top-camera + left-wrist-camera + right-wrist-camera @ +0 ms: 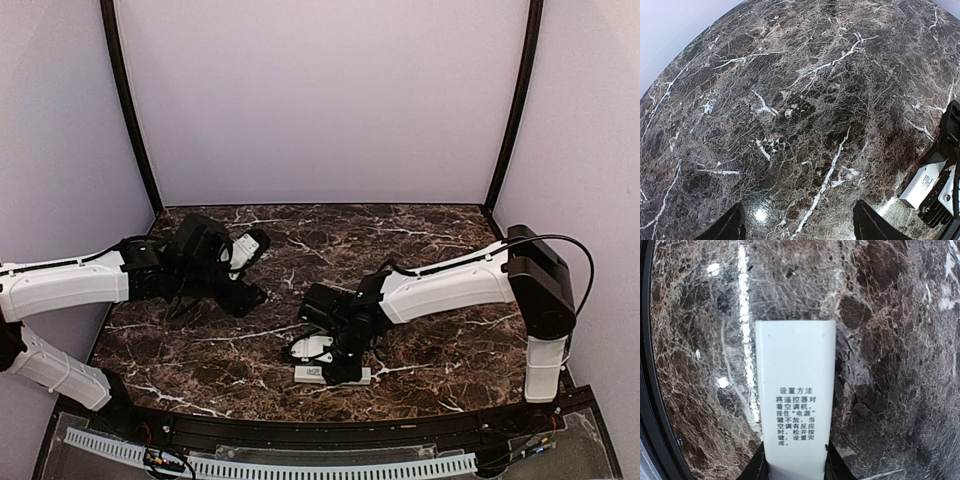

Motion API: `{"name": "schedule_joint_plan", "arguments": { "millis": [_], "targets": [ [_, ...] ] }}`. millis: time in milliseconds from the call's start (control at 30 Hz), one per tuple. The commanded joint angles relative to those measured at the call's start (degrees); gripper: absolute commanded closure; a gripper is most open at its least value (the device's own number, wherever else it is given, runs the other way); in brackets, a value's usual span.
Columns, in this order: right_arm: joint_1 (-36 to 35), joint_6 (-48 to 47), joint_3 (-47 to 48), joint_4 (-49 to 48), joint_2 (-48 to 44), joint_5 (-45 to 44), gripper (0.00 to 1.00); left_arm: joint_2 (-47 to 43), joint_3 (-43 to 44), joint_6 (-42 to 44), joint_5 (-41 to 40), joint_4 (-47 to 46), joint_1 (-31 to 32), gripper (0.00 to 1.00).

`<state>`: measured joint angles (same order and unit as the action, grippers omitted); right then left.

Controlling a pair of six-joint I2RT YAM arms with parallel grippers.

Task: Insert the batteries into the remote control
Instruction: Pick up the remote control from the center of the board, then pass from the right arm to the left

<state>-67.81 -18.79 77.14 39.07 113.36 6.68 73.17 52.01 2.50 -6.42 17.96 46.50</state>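
The right hand (pixel 796 457) pinched the white remote control (pixel 795 390) by its long sides; it lay near the middle of the surface's (pixel 420 240) near edge; the left hand (pixel 799 220) hovered spread toward the left edge.

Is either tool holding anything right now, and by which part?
The right tool pinches the remote control across its long sides around the middle of its length. The left tool is open, holding nothing.
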Motion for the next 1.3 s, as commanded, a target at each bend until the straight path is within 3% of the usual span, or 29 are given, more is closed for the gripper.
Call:
{"name": "schedule_joint_plan", "arguments": {
  "millis": [0, 233, 533, 767, 967, 1100, 1267],
  "targets": [
    [0.96, 2.32, 1.96, 0.16, -2.48, 1.36, 0.89, -1.15, -0.76, 0.0, 1.13, -0.62, -0.29, 0.27],
    [4.28, 6.93, 2.88, -1.67, -8.23, 4.76, 0.9, -6.24, -3.07, -0.61, 4.66, -5.51, -0.27, 0.27],
    [8.41, 14.61, 6.81, -4.17, -14.71, 7.87, 0.89, -17.3, -11.55, -2.97, 14.01, -21.24, -0.27, 0.27],
    [9.1, 18.21, 6.53, -11.13, -20.81, 12.68, 0.88, -17.71, -15.11, -11.88, 21.84, -33.4, -0.22, 0.28],
    [9.14, 18.6, 1.46, -20.54, -26.23, 22.08, 0.86, -17.24, -17.28, -20.55, 25.55, -48.5, 0.42, 0.17],
    [9.14, 18.79, -0.15, -24.92, -28.08, 23.88, 0.86, -15.19, -15.98, -20.91, 26.29, -53.7, 4.45, 0.1],
    [9.12, 19.82, -1.1, -28.06, -28.9, 26.77, 0.86, -13.52, -15.43, -19.77, 25.4, -56.01, 7.41, 0.09]
  ]
}}
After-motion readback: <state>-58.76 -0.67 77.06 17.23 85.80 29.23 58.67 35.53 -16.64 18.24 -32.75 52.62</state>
